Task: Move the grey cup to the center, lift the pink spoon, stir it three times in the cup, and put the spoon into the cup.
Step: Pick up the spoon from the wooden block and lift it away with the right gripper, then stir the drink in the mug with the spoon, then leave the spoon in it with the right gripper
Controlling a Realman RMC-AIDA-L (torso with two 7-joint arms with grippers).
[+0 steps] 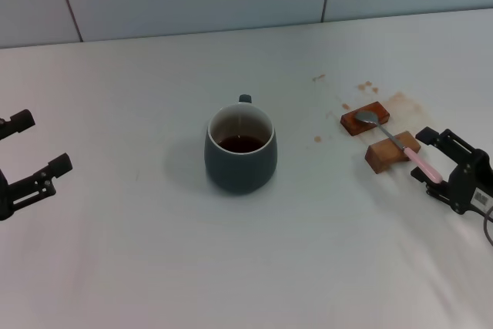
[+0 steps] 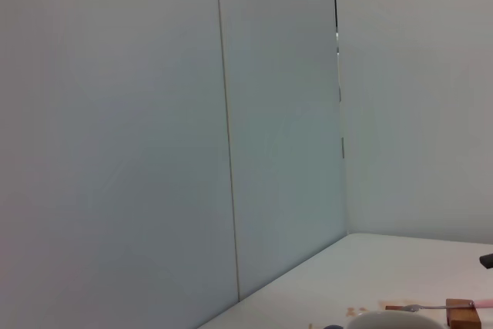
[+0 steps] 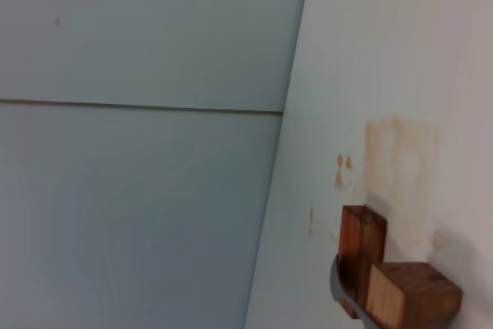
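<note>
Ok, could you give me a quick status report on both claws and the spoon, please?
Left claw open, idle at table's left edge. Right claw open around pink spoon handle. Spoon rests across two wooden blocks. Grey cup centred.

2 wooden blocks (image 1: pixel 365 119) (image 1: pixel 392 152) on stained white table (image 1: pixel 139 252).

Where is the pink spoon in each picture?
Head view: the pink spoon lies across two wooden blocks at the right, its handle end between the right claw's open fingers.
Left wrist view: at the bottom right edge.
Right wrist view: only a grey sliver beside the blocks.
Shared landmark: the wooden blocks.
</note>
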